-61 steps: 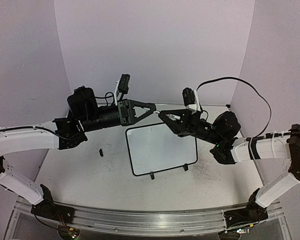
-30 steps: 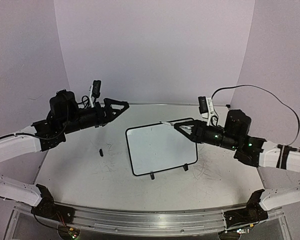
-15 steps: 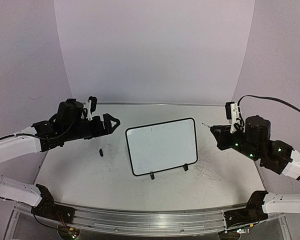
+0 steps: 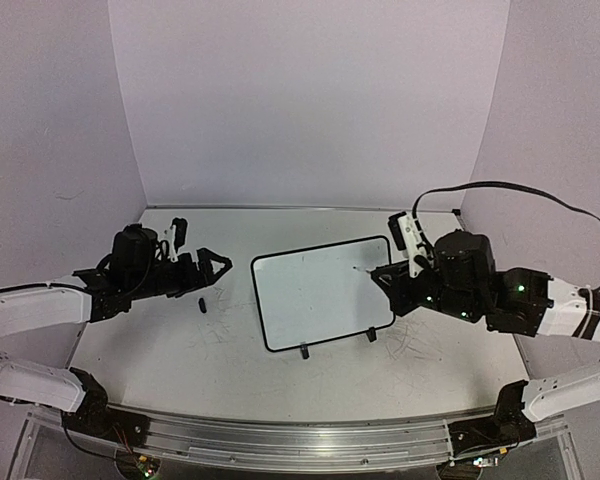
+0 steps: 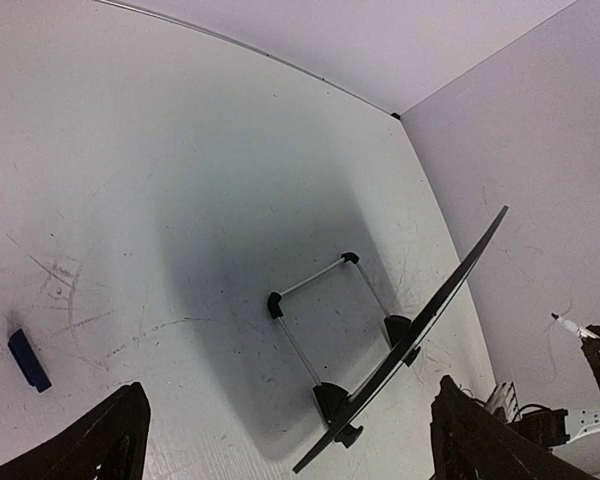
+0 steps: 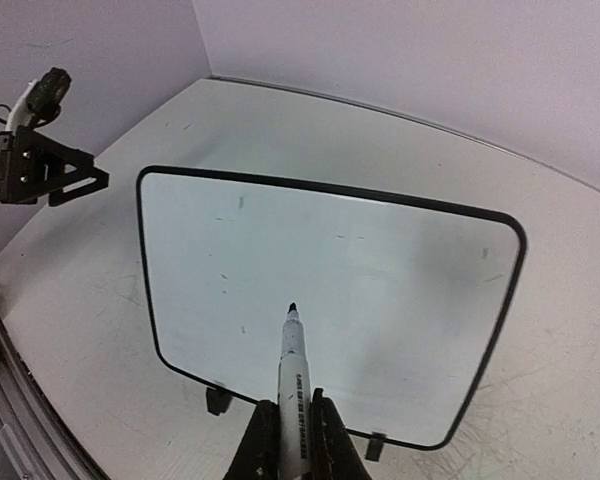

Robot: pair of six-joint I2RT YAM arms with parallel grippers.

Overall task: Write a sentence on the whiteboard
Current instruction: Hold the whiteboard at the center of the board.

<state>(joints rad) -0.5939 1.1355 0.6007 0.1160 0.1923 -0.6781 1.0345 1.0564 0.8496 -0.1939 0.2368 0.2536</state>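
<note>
The whiteboard (image 4: 320, 300) stands tilted on its two black feet at the table's middle. Its face (image 6: 360, 270) carries only a few small specks, and no sentence is in view. My right gripper (image 4: 385, 277) hovers at the board's right edge, shut on a white marker (image 6: 292, 385) whose dark tip points at the lower middle of the board, well off its face. My left gripper (image 4: 218, 268) is open and holds nothing, left of the board. In the left wrist view the whiteboard (image 5: 430, 305) is edge-on from behind, between the fingers (image 5: 95, 445).
A small dark-blue marker cap (image 4: 202, 304) lies on the scuffed tabletop (image 4: 180, 350) left of the board, below my left gripper; the cap (image 5: 28, 360) also shows at the left wrist view's lower left. Purple walls close the back and sides.
My right arm has swung back in from the far right, bringing the marker over the board's right side. My left gripper has sunk slightly and stays open.
</note>
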